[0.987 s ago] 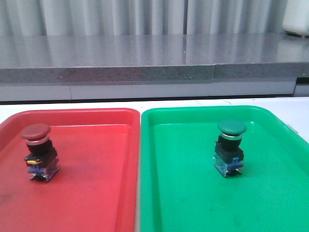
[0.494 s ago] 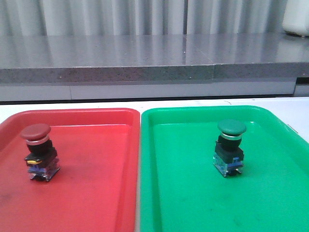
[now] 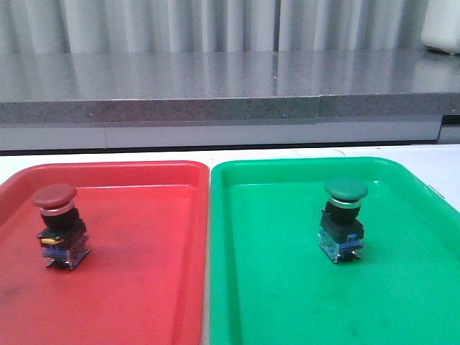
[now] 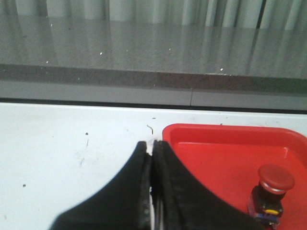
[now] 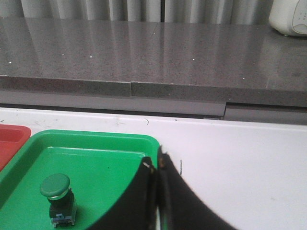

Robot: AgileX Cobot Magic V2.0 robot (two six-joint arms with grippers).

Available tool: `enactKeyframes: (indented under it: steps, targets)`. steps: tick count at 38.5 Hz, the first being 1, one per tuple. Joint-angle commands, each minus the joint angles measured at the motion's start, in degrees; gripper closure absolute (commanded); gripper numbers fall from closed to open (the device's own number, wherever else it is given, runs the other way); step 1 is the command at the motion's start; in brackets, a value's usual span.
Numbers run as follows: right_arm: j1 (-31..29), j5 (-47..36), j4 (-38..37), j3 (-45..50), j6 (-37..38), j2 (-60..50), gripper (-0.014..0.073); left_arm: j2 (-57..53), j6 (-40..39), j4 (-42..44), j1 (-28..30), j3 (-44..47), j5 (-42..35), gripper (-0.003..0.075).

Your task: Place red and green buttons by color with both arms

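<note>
Front view: the red button (image 3: 59,224) stands upright in the red tray (image 3: 144,287) toward the bench's left edge, and the green button (image 3: 343,218) stands upright in the green tray (image 3: 287,302) on the right half of the white bench (image 3: 445,162). The trays lie side by side, rims all but touching. Each cap matches its tray, so the sorting looks complete. Neither arm shows here.

Left wrist view: the left hand (image 4: 152,148) hangs over bare bench just outside the red tray's (image 4: 206,132) far left corner, its fingers pressed together and holding nothing. The red button (image 4: 272,194) sits apart from it, inside the tray, toward the bench's middle, its long axis vertical, cap up.

Right wrist view: the right hand (image 5: 156,165) is poised near the green tray's (image 5: 96,139) far right corner, fingers pressed together and empty. The green button (image 5: 58,199) stands upright well inside the tray, off toward the bench's middle from the fingertips.

Each hand is nearer its own colour. Any further move would likely be a retreat, and the buttons stand clear of both hands.
</note>
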Motion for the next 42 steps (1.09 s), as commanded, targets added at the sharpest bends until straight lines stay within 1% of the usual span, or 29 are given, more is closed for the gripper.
enactKeyframes:
  steps: [1,5,7,10,42]
  targets:
    - [-0.3,-4.3,-1.3,-1.4,-0.5,0.5,0.0652,-1.0,-0.6,-0.7,0.2,1.8,-8.7,0.0740]
    - [-0.3,-4.3,-1.3,-1.4,-0.5,0.5,0.0652,-1.0,-0.6,-0.8,0.2,6.1,-15.0,0.0740]
    - [-0.3,-4.2,-1.3,-1.4,-0.5,0.5,0.0652,-1.0,-0.6,-1.7,0.2,5.6,-13.0,0.0740]
    - [-0.3,-4.2,-1.3,-1.3,-0.5,0.5,0.0652,-1.0,-0.6,-2.2,0.2,5.7,-14.6,0.0740]
    - [-0.3,-4.2,-1.3,-1.3,-0.5,0.5,0.0652,-1.0,-0.6,-2.2,0.2,5.7,-14.2,0.0740]
